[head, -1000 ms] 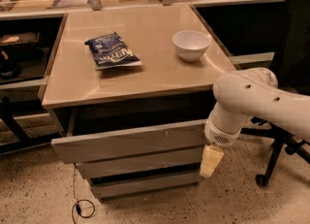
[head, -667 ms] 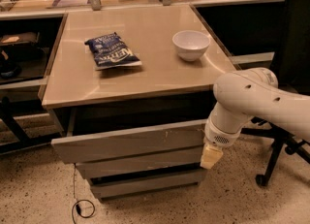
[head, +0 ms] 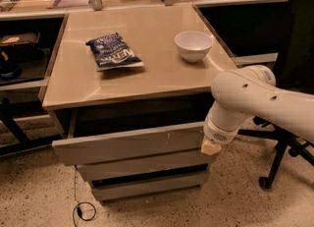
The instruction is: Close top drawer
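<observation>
Speckled floor (head: 34, 196) all around, and dead centre sits a beige-topped cabinet (head: 162, 78). On top we've got a blue crisp bag (head: 114, 51) lying flat toward the left, and a white bowl (head: 194, 45) upright toward the right, the two well apart.

Now to the action below the tabletop. The top drawer (head: 130, 145) is out, folks: its wide grey front panel juts forward of the cabinet body at the centre of the frame, with a dark gap showing above it. Under it, two narrower grey drawer fronts, the middle one (head: 142, 164) and the bottom one (head: 147, 187), sit further back.

Coming in from the right edge is the fat white arm (head: 255, 98), bending down to the drawer's right end. The gripper (head: 211, 147), with its pale yellowish tip, is right at the right-hand end of that front panel, seemingly touching it. Apart or together? Cannot tell from this angle.

Behind the arm at the far right, a dark office chair (head: 284, 157). Lower left, a thin cable (head: 83, 211) loops on the floor.
</observation>
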